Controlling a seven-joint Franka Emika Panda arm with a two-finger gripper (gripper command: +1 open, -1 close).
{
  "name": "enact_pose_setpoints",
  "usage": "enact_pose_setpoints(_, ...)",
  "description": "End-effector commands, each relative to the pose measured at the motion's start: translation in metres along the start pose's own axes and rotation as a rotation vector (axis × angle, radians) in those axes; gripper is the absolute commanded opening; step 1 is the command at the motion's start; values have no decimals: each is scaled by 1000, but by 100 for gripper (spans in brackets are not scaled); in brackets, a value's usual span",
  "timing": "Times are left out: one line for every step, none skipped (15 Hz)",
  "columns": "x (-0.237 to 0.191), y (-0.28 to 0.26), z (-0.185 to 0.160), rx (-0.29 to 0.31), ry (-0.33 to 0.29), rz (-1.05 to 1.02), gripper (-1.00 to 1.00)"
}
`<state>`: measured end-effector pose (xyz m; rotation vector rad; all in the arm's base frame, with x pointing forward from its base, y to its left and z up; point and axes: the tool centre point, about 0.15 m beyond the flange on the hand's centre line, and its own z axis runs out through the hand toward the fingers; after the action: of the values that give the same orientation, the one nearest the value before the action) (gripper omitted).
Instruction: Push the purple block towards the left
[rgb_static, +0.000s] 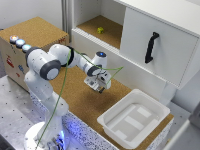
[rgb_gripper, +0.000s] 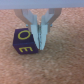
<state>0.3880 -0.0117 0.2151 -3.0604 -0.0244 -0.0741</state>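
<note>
Your hand (rgb_gripper: 39, 44) sits with fingers nearly together, gripping nothing, one finger touching the purple block (rgb_gripper: 23, 42) mid-counter (rgb_static: 82, 102), well away from every edge; contact looks made, the push left remains

Yellow characters are seen on the purple block (rgb_gripper: 24, 41) in the wrist view: "O" on one face, "E" on the adjoining face. Red markings are visible on the cardboard box (rgb_static: 12, 61) at the table's edge, but cannot be read.
</note>
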Motion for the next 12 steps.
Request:
enact_pose_setpoints(-19,-49,0,25,29,-7,-100)
enact_pose_setpoints(-20,-56,1,31,29,-17,-100)
enact_pose_setpoints(-20,-63,3,34,26,-33,-100)
enact_pose_setpoints(-21,-73,6,32,26,-50,-100)
enact_pose_setpoints(-22,-82,9,35,26,-61,-100)
enact_pose_setpoints(-22,-89,12,46,24,-73,-100)
enact_pose_setpoints(-21,-103,17,47,23,-96,-100)
enact_pose_setpoints(-20,-114,19,41,30,-118,-100)
enact_pose_setpoints(-19,-121,18,38,41,-133,-100)
enact_pose_setpoints(-18,-128,16,34,52,-150,-100)
enact_pose_setpoints(-15,-129,15,24,61,-156,-100)
enact_pose_setpoints(-12,-128,15,16,67,-150,-100)
